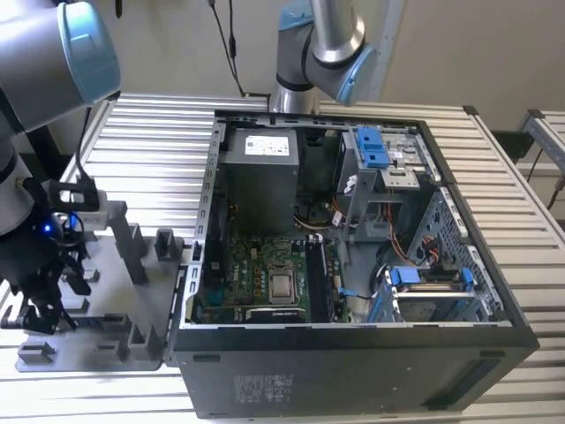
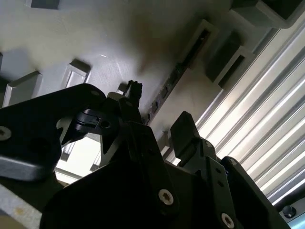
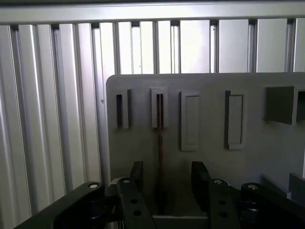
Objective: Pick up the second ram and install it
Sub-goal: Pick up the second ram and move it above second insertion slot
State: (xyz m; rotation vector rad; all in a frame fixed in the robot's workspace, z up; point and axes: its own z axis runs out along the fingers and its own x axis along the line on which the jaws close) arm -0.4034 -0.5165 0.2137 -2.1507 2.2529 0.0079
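The gripper (image 3: 167, 174) hangs low over the grey tray (image 3: 209, 83) with its fingers (image 3: 137, 174) spread, one on each side of the second ram (image 3: 160, 138). The ram stands on its thin edge in a narrow slot of the tray. In the first wrist view a gap shows between the board and each finger (neither pad seems to touch it). In the second wrist view the second ram (image 2: 183, 64) appears as a slim dark strip with small chips along it, running out from between the two black fingertips across the pale tray floor.

In the exterior view the tray (image 1: 88, 344) lies at nine o'clock from the open computer case (image 1: 353, 371), just beside its side wall. Both rest on the slatted metal table (image 1: 159, 150). The gripper (image 1: 44, 305) is down among the tray's upright posts, on the part well away from the case, at about eight o'clock in that picture. Inside the case the green motherboard (image 1: 265, 274) lies flat towards seven o'clock. A grey and blue arm joint (image 1: 318, 44) stands behind the case at twelve o'clock.
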